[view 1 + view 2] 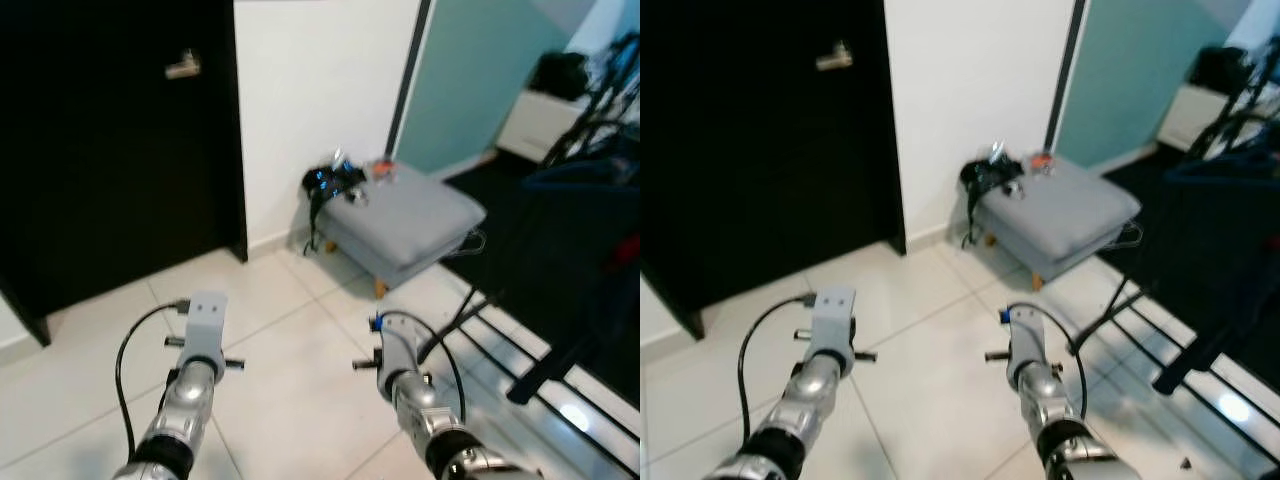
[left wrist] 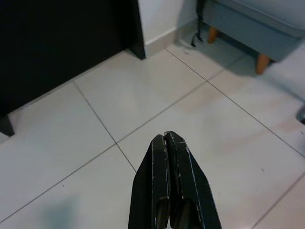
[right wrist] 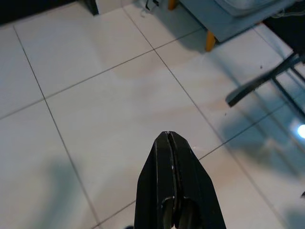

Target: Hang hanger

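Observation:
My left gripper (image 2: 165, 136) is shut with nothing between its fingers, held out over white floor tiles (image 2: 143, 95). My right gripper (image 3: 167, 135) is shut and empty too, above the tiles near a black rack leg (image 3: 259, 81). From the head, both silver arms reach forward, the left wrist (image 1: 204, 318) and the right wrist (image 1: 392, 352) side by side. A black metal rack (image 1: 560, 300) draped with dark cloth (image 1: 585, 215) stands to the right of the right arm.
A grey padded stool (image 1: 405, 215) on wooden legs stands ahead by the white wall (image 1: 320, 90), with a black cabled object (image 1: 330, 182) and small items on it. A black door (image 1: 110, 140) with a silver handle (image 1: 183, 66) is ahead left.

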Tool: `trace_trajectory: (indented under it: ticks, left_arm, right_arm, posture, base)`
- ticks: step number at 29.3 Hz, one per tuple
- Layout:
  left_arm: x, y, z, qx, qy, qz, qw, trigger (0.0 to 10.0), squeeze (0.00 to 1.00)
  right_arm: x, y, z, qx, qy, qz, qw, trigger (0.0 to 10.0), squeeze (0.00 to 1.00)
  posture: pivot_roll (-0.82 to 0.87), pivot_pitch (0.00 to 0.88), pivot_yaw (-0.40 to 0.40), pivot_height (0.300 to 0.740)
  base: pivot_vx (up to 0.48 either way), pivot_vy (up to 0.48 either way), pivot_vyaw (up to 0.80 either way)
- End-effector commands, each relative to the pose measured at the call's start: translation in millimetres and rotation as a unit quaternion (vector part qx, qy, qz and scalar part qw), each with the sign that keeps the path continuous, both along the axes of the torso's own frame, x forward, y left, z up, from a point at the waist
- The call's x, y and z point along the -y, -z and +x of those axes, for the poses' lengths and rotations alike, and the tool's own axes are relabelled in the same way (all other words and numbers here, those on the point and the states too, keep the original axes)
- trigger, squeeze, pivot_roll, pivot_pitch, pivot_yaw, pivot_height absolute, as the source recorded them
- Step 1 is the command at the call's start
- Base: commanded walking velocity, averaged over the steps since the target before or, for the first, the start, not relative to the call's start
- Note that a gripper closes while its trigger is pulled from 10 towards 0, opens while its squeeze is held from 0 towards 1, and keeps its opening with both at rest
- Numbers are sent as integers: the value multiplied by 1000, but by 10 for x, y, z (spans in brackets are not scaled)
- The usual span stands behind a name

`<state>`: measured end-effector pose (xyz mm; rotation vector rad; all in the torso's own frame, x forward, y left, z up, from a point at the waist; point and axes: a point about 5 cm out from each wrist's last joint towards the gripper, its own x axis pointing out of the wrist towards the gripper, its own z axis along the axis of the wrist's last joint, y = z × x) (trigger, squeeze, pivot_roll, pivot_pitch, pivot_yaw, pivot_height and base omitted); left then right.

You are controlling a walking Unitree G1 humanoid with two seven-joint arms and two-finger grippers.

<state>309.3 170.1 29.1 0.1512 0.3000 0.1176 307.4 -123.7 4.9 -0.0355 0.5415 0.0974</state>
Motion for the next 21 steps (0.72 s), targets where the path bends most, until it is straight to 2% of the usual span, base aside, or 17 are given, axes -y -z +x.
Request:
trace_trajectory:
  ticks: [1, 21]
  left_arm:
    - [15, -3, 3, -1, 4, -1, 1000, 10000, 0]
    - [8, -9, 16, -2, 6, -3, 1000, 10000, 0]
  right_arm:
    - [26, 49, -41, -13, 5, 2, 1000, 10000, 0]
    - [12, 34, -24, -15, 7, 8, 1000, 10000, 0]
  posture:
    - [42, 15, -45, 740]
    - [42, 0, -43, 740]
  base:
    - [0, 0, -800]
    - [0, 0, -800]
